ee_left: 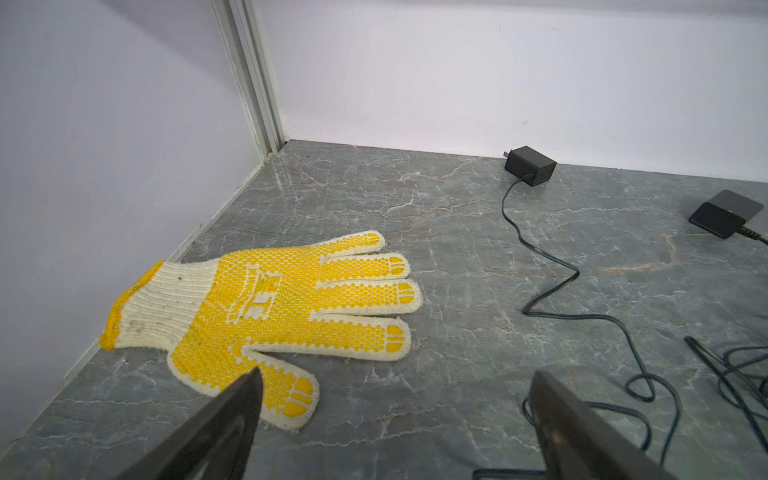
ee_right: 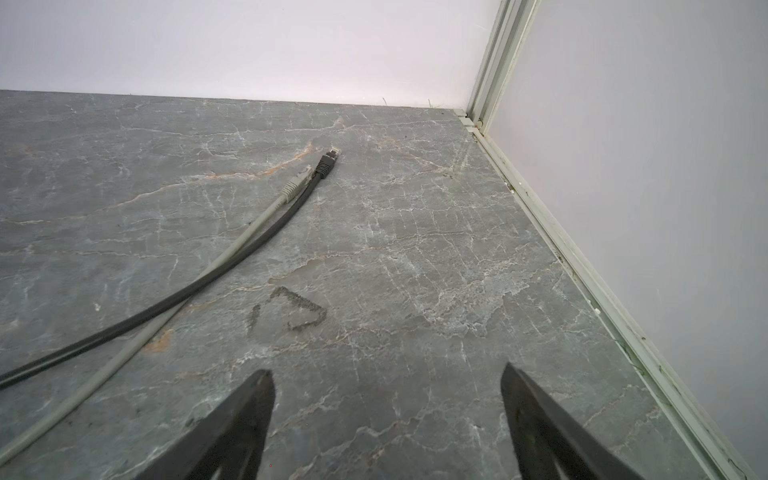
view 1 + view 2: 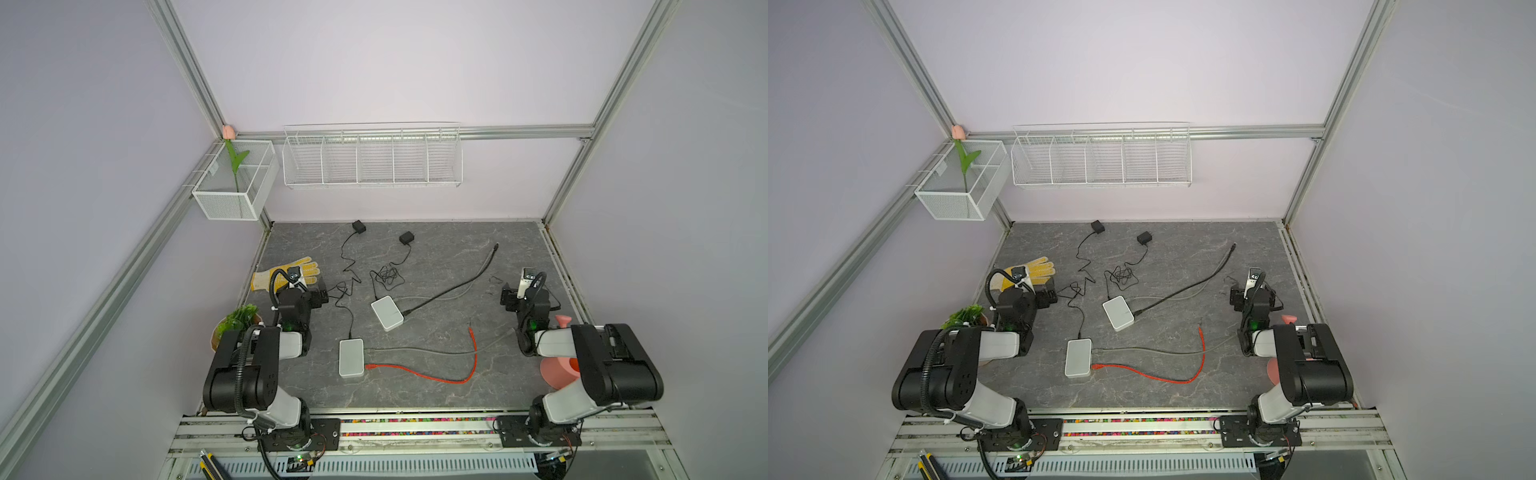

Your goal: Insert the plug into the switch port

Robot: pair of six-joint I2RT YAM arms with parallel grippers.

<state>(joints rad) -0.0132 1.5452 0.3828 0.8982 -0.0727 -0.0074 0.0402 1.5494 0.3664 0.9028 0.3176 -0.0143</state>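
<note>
Wide apart and empty, left tool (image 1: 397, 372) by yellow glove (image 1: 266, 316) with illegible palm print, right tool (image 2: 386, 369) over table (image 2: 415, 249)

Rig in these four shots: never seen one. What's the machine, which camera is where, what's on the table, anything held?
Two robot arms, the left arm and the right arm, stand at the near edge of a gray table. Two pictures come from one overhead stereo camera and look almost alike. The other two come from a camera on each wrist, looking out past the tool's fingers.

On the table lie two white switches, two black power adapters with thin cords, a red cable, a black cable, gray cables and a yellow glove.

The left tool is near the glove. The right tool faces a loose black plug and gray plug. Both tools are open and hold nothing.
</note>
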